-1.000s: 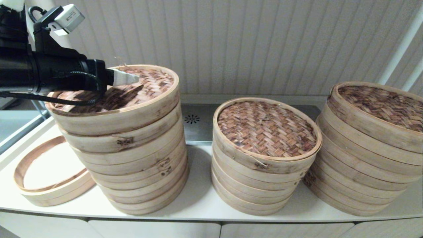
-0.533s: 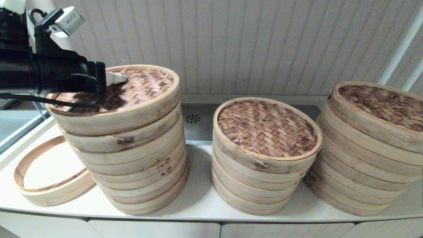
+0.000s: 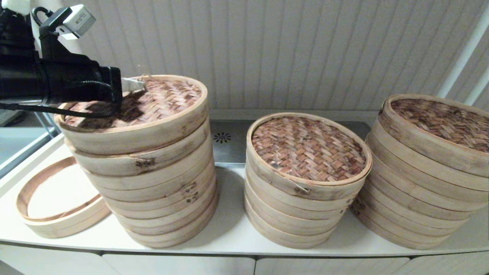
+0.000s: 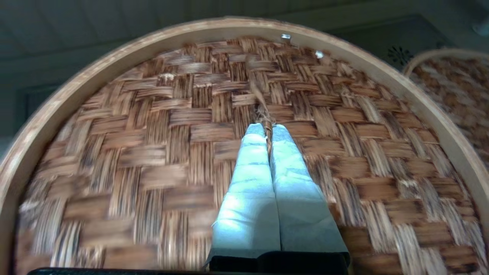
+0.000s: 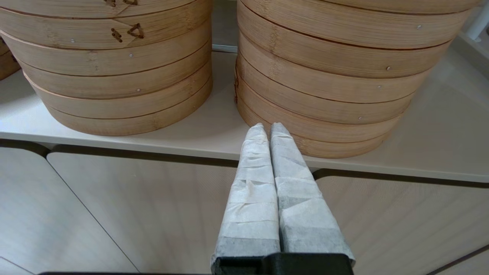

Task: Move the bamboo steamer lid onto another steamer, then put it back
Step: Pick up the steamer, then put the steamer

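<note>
The woven bamboo steamer lid (image 3: 164, 99) tops the tall left stack (image 3: 164, 191). My left gripper (image 3: 138, 84) reaches over it from the left, shut on the lid's small twisted straw handle (image 4: 263, 110) at its centre; in the left wrist view the gripper (image 4: 267, 130) pinches that strand between its taped fingers. The lid (image 4: 153, 133) sits slightly tilted on its stack. A shorter middle steamer stack (image 3: 307, 149) and a right stack (image 3: 431, 122) each carry a woven lid. My right gripper (image 5: 269, 128) is shut and empty, parked in front of the counter, higher than its front edge.
A loose bamboo ring (image 3: 57, 221) lies on the white counter (image 3: 229, 229) left of the tall stack. A metal panel with a vent (image 3: 222, 137) sits behind the stacks. Before the right gripper are the middle stack (image 5: 114, 76) and right stack (image 5: 324, 76).
My left gripper has drawn back to the left across the lid. The right arm has not moved.
</note>
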`<state>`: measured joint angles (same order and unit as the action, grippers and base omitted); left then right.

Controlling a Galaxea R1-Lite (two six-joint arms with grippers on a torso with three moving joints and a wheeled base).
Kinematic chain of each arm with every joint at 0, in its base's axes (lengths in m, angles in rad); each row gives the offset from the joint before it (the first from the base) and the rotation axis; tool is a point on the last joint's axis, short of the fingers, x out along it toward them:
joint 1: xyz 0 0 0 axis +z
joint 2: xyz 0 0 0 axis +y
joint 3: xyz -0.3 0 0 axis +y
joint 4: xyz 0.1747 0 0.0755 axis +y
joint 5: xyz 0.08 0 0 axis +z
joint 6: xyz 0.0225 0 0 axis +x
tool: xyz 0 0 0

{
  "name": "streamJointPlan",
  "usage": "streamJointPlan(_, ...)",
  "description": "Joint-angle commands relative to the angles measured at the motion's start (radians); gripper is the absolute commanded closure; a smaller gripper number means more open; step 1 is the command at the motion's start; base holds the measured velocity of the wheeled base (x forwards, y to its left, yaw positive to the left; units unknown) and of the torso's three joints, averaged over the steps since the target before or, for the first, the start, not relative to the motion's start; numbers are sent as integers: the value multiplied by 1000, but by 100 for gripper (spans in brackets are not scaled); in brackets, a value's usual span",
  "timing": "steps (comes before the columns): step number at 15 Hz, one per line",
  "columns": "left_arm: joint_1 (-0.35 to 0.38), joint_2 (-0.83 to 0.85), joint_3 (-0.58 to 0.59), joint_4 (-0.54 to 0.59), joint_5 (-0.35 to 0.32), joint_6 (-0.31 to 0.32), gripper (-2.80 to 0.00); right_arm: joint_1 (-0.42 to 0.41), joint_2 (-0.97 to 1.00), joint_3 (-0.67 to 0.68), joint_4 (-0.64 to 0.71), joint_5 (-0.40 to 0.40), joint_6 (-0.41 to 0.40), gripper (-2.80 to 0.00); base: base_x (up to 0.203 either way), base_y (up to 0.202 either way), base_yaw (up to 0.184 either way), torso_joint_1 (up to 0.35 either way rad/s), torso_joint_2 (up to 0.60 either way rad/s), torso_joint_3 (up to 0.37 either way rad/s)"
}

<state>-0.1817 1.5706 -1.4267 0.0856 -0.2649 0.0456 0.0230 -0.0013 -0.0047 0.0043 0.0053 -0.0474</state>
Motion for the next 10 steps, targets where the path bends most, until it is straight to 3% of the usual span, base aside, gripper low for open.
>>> streamJointPlan(1, 11, -1, -15, -7, -2, -2, 0, 0, -5, 0, -1, 1, 0, 0, 0, 0, 0, 0, 0, 0)
streamJointPlan(6, 16, -39, -16, -10, 38, -1, 0, 0, -5, 0, 0, 1, 0, 0, 0, 0, 0, 0, 0, 0)
streamJointPlan(10, 68, -66, -19, -8, 41, 1, 0, 0, -5, 0, -1, 0, 0, 0, 0, 0, 0, 0, 0, 0)
